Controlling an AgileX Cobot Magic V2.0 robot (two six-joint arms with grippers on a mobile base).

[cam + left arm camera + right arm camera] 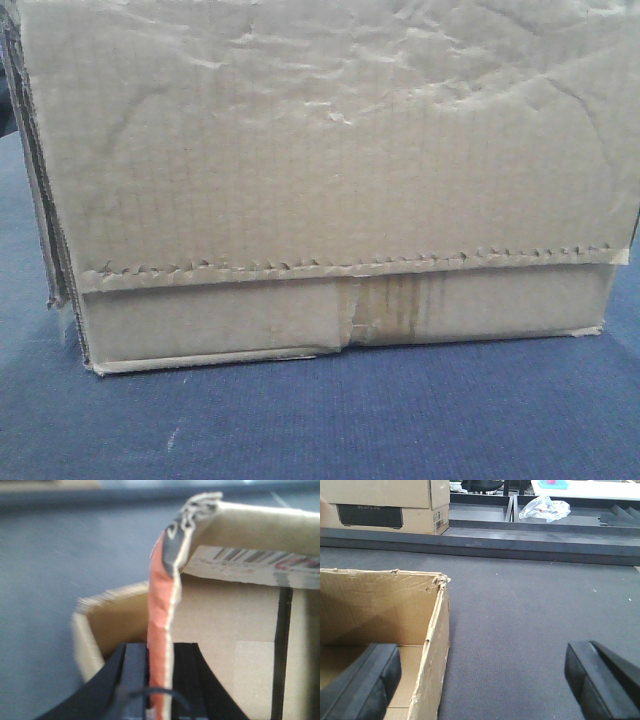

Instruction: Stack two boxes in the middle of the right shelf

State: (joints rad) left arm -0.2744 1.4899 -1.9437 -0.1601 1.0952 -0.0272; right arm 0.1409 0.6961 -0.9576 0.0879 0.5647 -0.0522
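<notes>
Cardbd box on blue carpet

The box loses its top and upper right corner to the front view's edges.

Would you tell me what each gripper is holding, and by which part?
The left gripper pinches the box by its wall; the right gripper, open, holds nothing.

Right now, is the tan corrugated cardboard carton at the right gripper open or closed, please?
Open: the carton has nothing over its top; inner walls show past its torn rim.
</notes>
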